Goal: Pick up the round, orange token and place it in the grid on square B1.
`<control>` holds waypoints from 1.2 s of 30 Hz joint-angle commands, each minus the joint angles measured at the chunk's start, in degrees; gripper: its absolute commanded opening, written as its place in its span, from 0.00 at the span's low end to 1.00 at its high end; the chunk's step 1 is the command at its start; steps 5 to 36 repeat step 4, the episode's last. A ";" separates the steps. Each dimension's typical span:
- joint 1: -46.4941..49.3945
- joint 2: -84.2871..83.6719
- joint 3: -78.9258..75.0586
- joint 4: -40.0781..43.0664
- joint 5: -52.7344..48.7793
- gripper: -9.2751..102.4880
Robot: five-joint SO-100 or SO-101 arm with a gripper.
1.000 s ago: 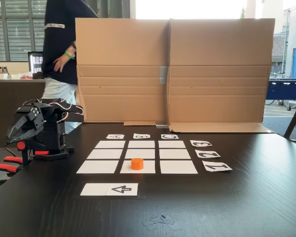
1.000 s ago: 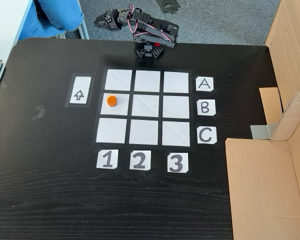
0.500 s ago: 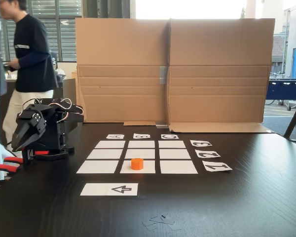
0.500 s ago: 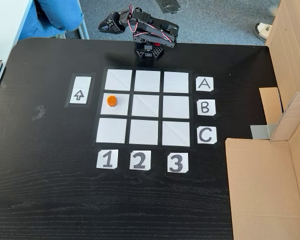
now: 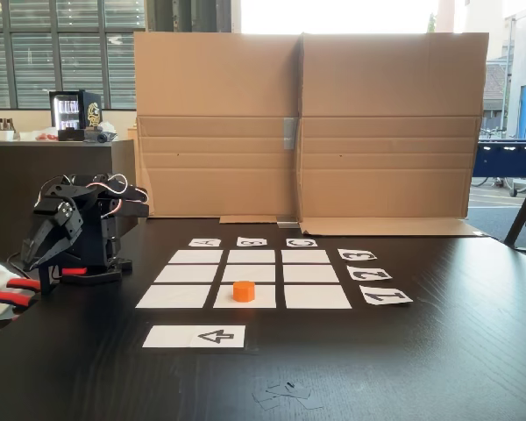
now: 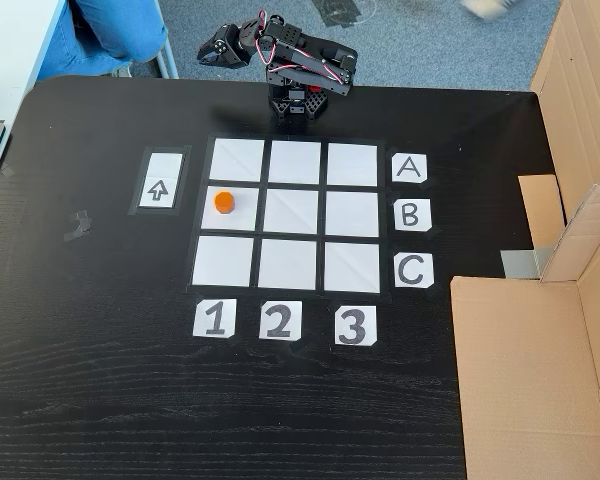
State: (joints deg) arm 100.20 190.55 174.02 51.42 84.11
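Both fixed views show the small orange faceted plastic token [image 6: 223, 202] sitting on square B1 [image 6: 242, 211], the blank white paper rectangle in the nine-rectangle white grid [image 6: 295, 258]. At the black table's [image 6: 100, 380] edge, the folded black arm's gripper [image 6: 206, 50] hangs well apart; it is closed.

Arm folded over its base, gripper [image 5: 28, 263] slanting outward, empty

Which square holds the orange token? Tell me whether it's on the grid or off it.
On the grid. In the top-down fixed view the token rests on square B1, row B, column 1, away from the gripper.
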 commanded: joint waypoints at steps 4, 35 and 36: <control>0.88 0.18 -2.46 0.26 -0.53 0.08; 0.88 0.18 -2.46 0.26 -0.53 0.08; 0.88 0.18 -2.46 0.26 -0.53 0.08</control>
